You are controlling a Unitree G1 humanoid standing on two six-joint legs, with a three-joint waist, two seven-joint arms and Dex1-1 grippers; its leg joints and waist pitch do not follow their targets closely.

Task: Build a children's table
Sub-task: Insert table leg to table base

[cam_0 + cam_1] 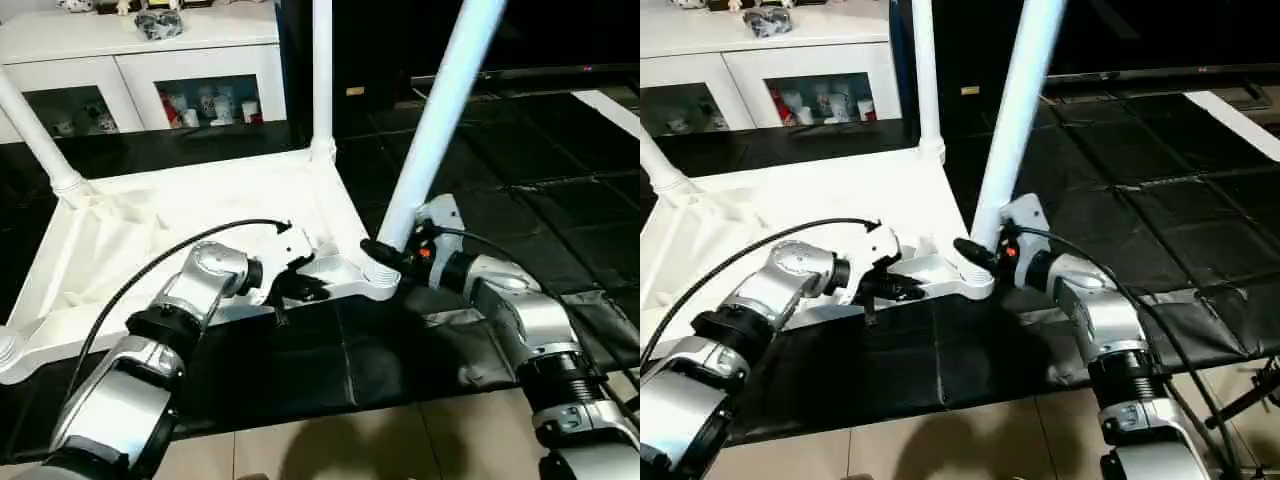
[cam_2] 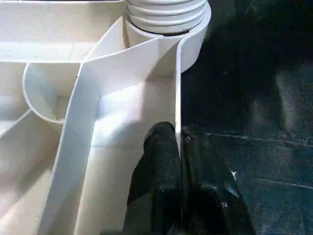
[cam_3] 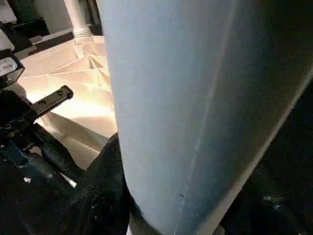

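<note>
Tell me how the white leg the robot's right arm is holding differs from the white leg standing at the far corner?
The near white plastic leg leans to the right; the far white plastic leg stands upright. The near one has the right gripper clamped around its base, its black fingers on it; nothing touches the far one. Both are round, and both sit in corner sockets of the upturned white plastic tabletop.

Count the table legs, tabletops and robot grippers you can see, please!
Legs: 3, far left, far middle, near one
Tabletop: 1
Grippers: 2, left gripper, right gripper
Total: 6
</note>
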